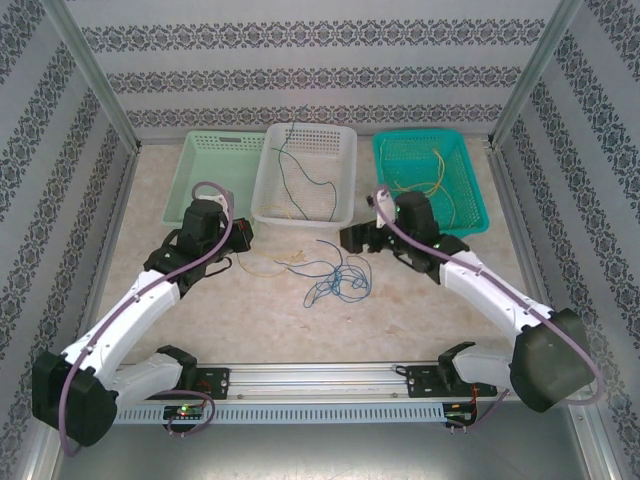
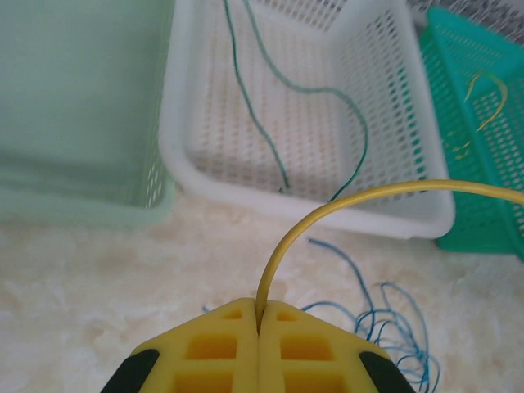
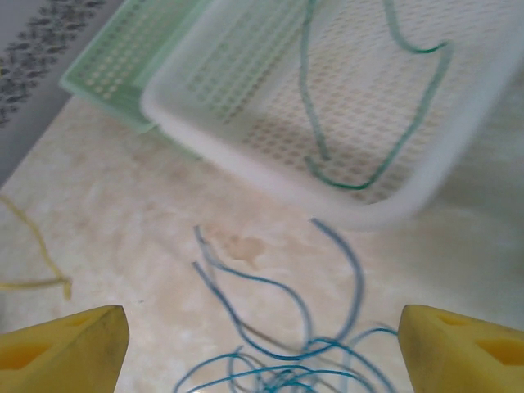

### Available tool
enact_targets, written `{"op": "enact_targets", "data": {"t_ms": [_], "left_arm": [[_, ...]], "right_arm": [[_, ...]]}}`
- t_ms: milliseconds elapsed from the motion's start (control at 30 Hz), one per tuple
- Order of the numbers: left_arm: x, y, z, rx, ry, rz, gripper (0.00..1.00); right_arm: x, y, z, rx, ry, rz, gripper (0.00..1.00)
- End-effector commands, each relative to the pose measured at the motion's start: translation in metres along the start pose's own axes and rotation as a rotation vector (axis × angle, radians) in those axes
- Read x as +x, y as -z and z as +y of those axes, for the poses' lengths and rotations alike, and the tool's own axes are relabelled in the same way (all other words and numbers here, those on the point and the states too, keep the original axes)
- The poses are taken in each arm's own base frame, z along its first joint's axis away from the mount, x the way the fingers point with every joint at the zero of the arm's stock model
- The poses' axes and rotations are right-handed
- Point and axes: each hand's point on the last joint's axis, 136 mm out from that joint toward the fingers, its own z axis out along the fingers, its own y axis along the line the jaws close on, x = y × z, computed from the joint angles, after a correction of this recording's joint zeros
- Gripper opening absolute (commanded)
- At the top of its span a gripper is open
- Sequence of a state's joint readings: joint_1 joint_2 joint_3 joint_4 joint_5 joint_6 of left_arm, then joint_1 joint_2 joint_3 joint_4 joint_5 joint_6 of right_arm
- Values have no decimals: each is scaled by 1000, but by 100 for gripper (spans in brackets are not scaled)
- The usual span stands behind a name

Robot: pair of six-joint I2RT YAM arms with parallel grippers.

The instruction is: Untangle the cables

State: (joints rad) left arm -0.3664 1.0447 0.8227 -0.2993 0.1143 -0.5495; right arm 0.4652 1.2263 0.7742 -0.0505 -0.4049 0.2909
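Note:
A loose tangle of blue cables (image 1: 335,280) lies on the table in front of the white basket (image 1: 305,216). My left gripper (image 1: 240,238) is shut on one end of a yellow cable (image 2: 344,201), which arcs up from the closed pads (image 2: 260,315) and off to the right. In the top view that yellow cable (image 1: 270,262) trails along the table toward the blue tangle. My right gripper (image 1: 355,240) hangs open well above the table, with nothing between its fingers (image 3: 458,348). Green cables (image 1: 300,170) lie in the white basket.
Three baskets stand in a row at the back: a pale green one (image 1: 195,190) on the left, the white one in the middle, and a teal one (image 1: 470,215) on the right holding yellow cables (image 1: 440,185). Patterned walls close in the sides.

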Motion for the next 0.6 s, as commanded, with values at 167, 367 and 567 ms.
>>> {"op": "enact_targets", "data": {"t_ms": [167,367,567], "left_arm": [[-58,22,-30,74,8,-190,0],[-77,30,-38,117,51,-288,0],[-83,34,-46,173,84,-329,0]], "right_arm": [[-15,-20,66,-160,67,-170,91],[-14,-38,83,-224,-61,-294,87],[-17,-54,95,-230,-74,-316,87]]}}
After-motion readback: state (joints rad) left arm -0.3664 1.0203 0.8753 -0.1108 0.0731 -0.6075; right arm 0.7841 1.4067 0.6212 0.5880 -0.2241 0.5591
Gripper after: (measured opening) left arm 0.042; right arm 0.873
